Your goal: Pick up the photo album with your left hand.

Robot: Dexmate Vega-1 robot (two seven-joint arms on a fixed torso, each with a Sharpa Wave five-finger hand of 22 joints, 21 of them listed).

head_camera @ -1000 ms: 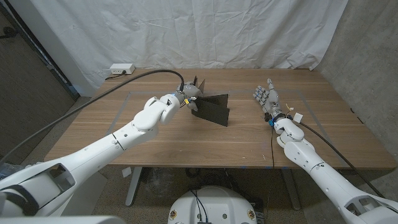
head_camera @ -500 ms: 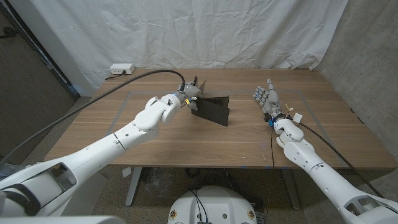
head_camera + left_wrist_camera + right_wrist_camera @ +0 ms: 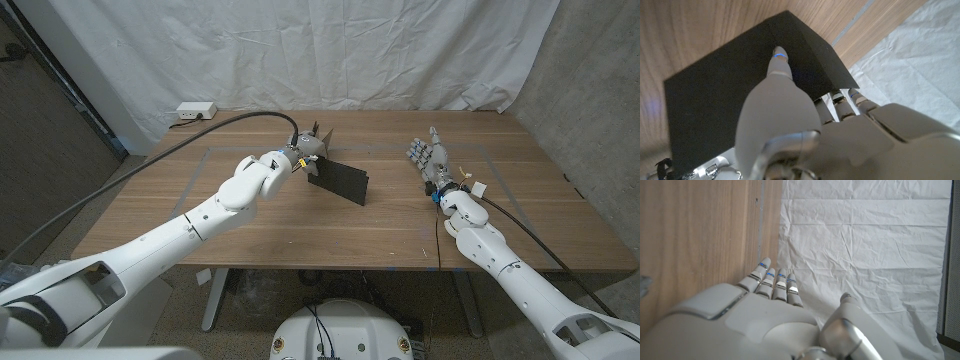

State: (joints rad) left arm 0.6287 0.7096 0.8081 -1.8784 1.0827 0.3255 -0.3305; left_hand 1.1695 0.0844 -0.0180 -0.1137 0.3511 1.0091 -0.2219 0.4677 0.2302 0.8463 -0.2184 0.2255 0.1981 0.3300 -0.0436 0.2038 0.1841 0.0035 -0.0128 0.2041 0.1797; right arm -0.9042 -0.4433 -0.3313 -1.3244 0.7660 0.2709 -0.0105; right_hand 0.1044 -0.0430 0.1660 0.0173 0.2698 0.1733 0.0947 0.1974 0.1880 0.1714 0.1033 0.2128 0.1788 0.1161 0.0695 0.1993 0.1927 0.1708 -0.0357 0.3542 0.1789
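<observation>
Black photo album (image 3: 338, 181) held at its far-left end by the left hand (image 3: 305, 150), tilted up above the wooden table (image 3: 300, 225) just left of its centre, near corner lowest and perhaps just brushing the wood, though contact cannot be judged. In the left wrist view, thumb (image 3: 779, 67) pressed on the top cover, other fingers tucked under the edge: a pinch across the thickness, closed on the album. Right hand (image 3: 428, 160) well apart on the right side, standing on its edge with fingers straight and together, holding nothing.

Looks stiff: thin rectangular panels folded at an angle, with crisp corners and no sag, though gripped at one end only. Cover matte, deep black, faintly grainy, likely cloth or textured card, so probably not slippery against the smooth grey finger pads. Probably moderately heavy for its size, with the weight hanging far beyond the grip and tending to twist the album downward out of the pinch. Better hold judged to be nearer the middle of a long edge, or deeper over the spine side, thumb on top and fingers well underneath. Not fragile, though corners could scuff if dropped.

Table of warm, fine-grained wood with thin taped lines; wrinkled white cloth backdrop (image 3: 330, 50) behind
</observation>
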